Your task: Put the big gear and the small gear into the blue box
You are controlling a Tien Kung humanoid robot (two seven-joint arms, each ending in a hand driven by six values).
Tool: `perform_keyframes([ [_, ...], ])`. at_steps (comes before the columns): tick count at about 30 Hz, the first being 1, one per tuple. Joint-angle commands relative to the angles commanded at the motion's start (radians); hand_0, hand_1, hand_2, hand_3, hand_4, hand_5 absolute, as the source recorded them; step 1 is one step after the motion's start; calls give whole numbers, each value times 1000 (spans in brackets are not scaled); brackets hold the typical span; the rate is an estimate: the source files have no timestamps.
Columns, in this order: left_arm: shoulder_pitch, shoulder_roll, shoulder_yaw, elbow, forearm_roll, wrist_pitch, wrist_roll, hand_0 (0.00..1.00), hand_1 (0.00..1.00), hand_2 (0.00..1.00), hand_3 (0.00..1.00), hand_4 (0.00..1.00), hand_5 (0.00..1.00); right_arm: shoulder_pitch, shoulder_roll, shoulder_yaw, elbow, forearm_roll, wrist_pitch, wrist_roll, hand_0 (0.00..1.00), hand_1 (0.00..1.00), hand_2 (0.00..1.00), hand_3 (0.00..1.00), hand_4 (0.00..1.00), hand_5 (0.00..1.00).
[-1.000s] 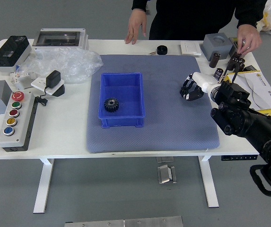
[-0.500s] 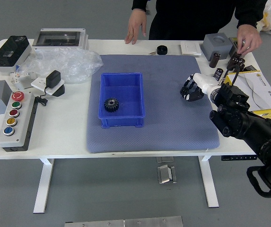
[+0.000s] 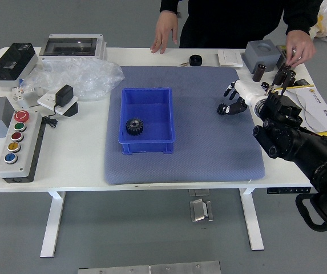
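The robot hand (image 3: 251, 96) nears the small gear (image 3: 221, 109); the card's (image 3: 314, 108) print is illegible.

The right edge cuts off my right arm (image 3: 303, 149), and the top edge crops the person (image 3: 231, 20). My fingers (image 3: 237, 107) partly hide a dark gear (image 3: 221, 109); I can't tell whether they touch. The sheet's (image 3: 314, 110) print is too small for me.

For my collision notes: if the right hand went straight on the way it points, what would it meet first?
Probably the small gear, just ahead of the right hand over the mat, though heights are unclear.
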Motion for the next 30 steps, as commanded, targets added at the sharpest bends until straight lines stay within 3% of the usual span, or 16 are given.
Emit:
perform_keyframes([
  [10, -1, 1, 3, 0, 1, -1, 1, 919, 902, 896, 885, 817, 350, -8, 16, 199, -1, -178, 38, -12, 533, 488, 634, 660, 723, 243],
  [30, -3, 1, 3, 0, 7, -2, 1, 919, 901, 895, 885, 817, 350, -30, 32, 237, -1, -208, 40, -16, 533, 489, 636, 660, 731, 262],
])
